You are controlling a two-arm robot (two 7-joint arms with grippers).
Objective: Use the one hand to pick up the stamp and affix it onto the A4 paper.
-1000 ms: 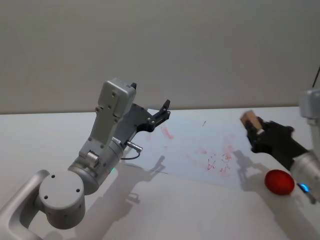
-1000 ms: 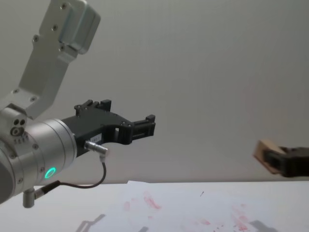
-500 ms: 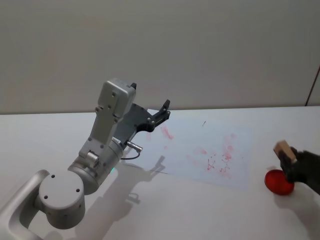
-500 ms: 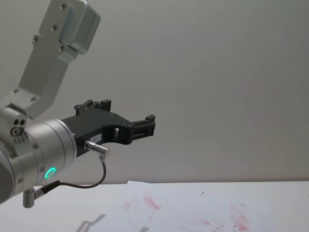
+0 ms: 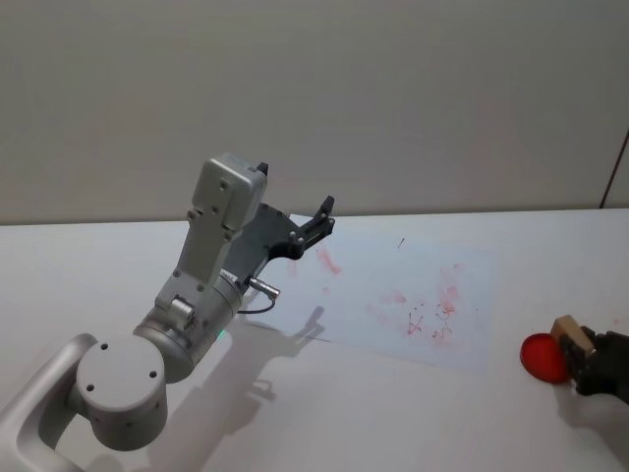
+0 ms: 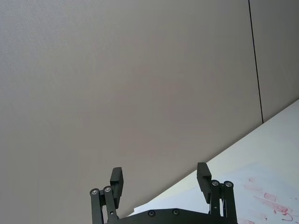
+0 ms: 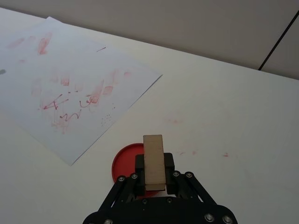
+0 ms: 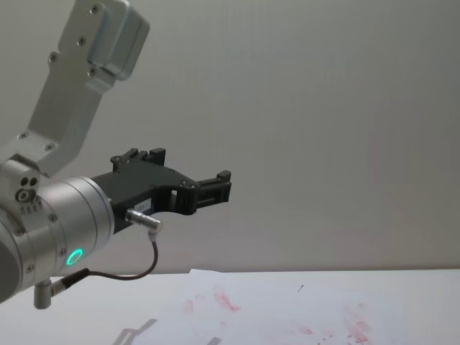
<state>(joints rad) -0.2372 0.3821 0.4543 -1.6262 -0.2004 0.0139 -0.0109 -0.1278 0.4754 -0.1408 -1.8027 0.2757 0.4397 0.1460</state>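
Tan wood is what the right gripper (image 7: 154, 179) has pinched between its black fingers (image 7: 168, 163) — that's the stamp (image 7: 153, 160), standing up out of the jaws as a small rectangular block. In the head view the stamp (image 5: 571, 336) is at the near right of the table, just beside a red round pad (image 5: 543, 357), with the right gripper (image 5: 595, 362) low over the tabletop right next to it. From the wrist camera the red round pad (image 7: 125, 164) sits directly under and behind the clamped block, partly hidden by the fingers.

The A4 paper (image 5: 413, 280) lies flat to the left of the red pad, near it but not touching, with a bare strip of white table (image 5: 393, 413) in between. It's covered in red and pink ink smears (image 5: 432, 315), mostly bunched toward the corner nearest the pad. A few faint pink marks are also on the table itself on the pad's far side, in the right wrist view.

The left gripper (image 5: 316, 222) is parked — held up in the air well to the left of the pad, over the far-left corner of the paper. Its fingers (image 6: 117, 179) are spread apart with nothing between them, pointing at the plain wall (image 6: 140, 84). The chest view shows the left gripper (image 8: 213, 188) hanging well above the paper (image 8: 287, 316).
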